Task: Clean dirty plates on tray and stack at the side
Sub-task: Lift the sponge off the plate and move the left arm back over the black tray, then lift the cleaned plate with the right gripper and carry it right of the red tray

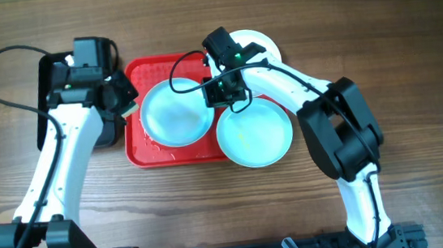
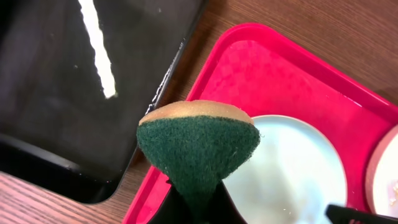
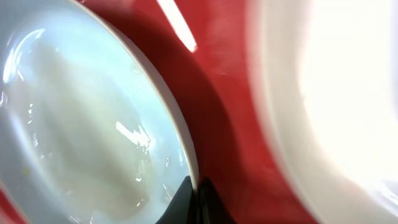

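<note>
The red tray [image 1: 139,75] lies mid-table. One mint-blue plate [image 1: 173,114] sits on it. My right gripper [image 1: 220,91] is shut on that plate's right rim; the right wrist view shows the fingers [image 3: 196,186] pinching the rim of the wet plate [image 3: 81,124] over the tray [image 3: 217,93]. A second mint-blue plate [image 1: 257,135] overlaps the tray's right edge. The cream-white plate [image 1: 263,43] lies at the tray's far right corner, partly hidden by my right wrist. My left gripper [image 1: 128,103] is shut on a green sponge [image 2: 199,146] above the tray's left edge.
A black bin [image 1: 110,133] stands just left of the tray, mostly under my left arm; it also shows in the left wrist view [image 2: 62,81]. Bare wooden table surrounds the tray. The right arm's cables loop over the tray's far part.
</note>
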{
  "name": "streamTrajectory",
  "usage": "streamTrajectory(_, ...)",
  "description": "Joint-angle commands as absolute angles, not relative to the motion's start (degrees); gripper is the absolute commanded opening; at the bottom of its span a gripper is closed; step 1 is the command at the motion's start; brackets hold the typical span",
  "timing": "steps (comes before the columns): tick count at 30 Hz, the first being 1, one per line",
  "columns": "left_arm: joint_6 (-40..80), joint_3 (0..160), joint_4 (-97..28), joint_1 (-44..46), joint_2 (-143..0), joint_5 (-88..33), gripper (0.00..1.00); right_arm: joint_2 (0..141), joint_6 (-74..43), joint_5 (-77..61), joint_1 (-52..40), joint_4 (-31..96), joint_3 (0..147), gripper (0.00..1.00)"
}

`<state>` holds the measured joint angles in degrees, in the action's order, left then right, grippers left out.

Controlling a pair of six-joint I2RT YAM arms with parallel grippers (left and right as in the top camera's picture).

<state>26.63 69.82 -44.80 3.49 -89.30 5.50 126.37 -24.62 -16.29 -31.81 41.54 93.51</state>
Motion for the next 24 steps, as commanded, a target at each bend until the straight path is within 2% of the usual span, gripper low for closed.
streamTrajectory(1,22.7,70.1,-44.7,-0.6,-89.4,-2.2,0.04,119.6,-24.0,-5.3,-33.4,42.4,94.9,0.04)
streamTrajectory(10,22.7,70.1,-44.6,-5.1,-90.4,-2.3,0.04,111.1,-23.9,16.6,-42.2,42.3,94.9,0.04)
streamTrajectory(22,22.7,70.1,-44.6,-5.4,-93.1,-2.3,0.04,110.8,-23.7,51.6,-53.4,41.8,94.9,0.04)
streamTrajectory(24,22.7,70.1,-44.6,-5.4,-93.1,-2.3,0.04,110.8,-20.7,56.1,-54.6,40.4,94.9,0.04)
